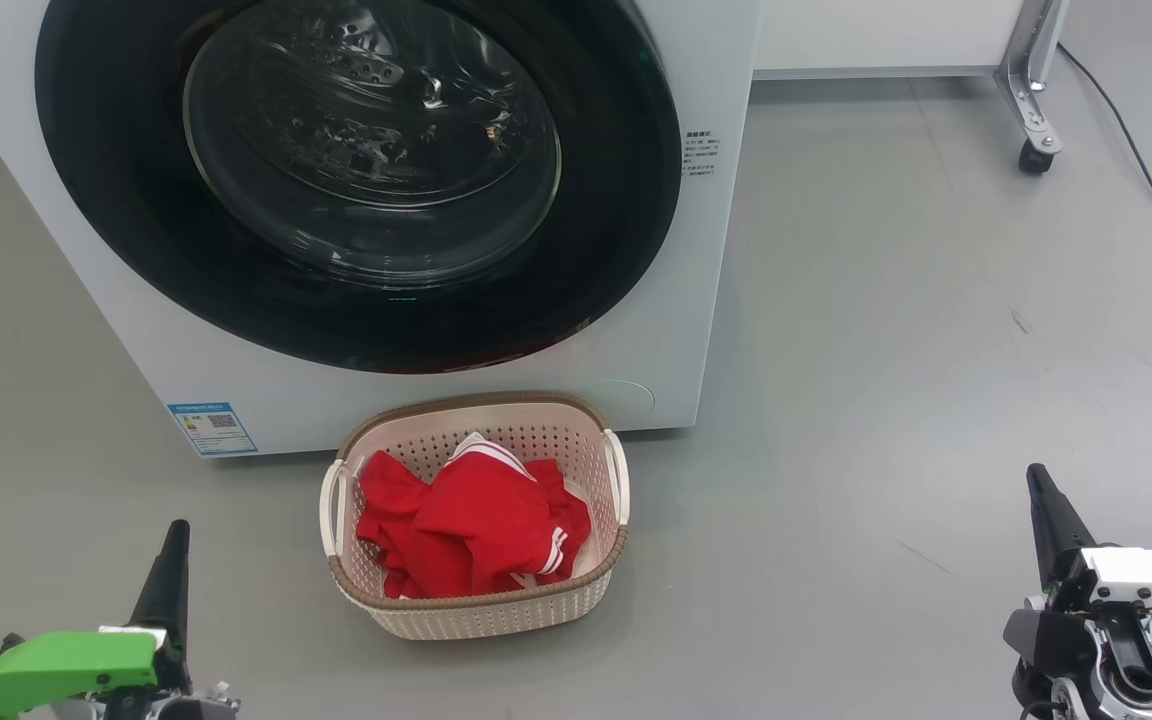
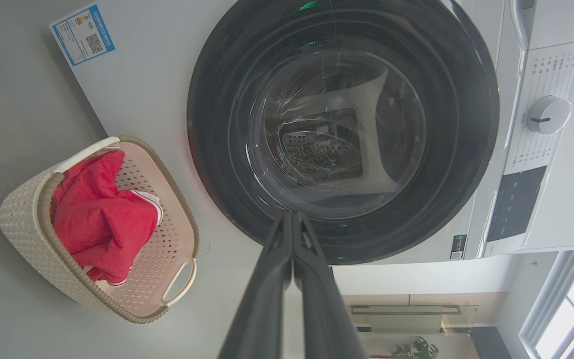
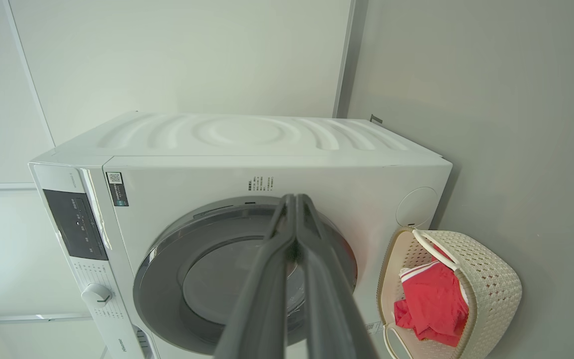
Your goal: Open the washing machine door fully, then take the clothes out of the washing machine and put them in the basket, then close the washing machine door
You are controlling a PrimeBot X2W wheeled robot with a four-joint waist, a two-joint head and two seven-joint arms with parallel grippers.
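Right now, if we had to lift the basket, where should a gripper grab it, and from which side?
Take the right handle of the basket, probably coming from above on its outer side. The basket stands upright on the floor, the cream loop arches clear of the rim with a gap behind it, and the clothes fill the middle. The right gripper is shut and sits on that side.

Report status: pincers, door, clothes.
Left pincer shut, empty; right pincer shut, empty. Washing machine door closed. Clothes in basket, which stands close below door.

Glossy black door rim (image 1: pixel 616 200); perforated plastic basket (image 1: pixel 496 610); seemingly soft red cloth (image 1: pixel 476 520).
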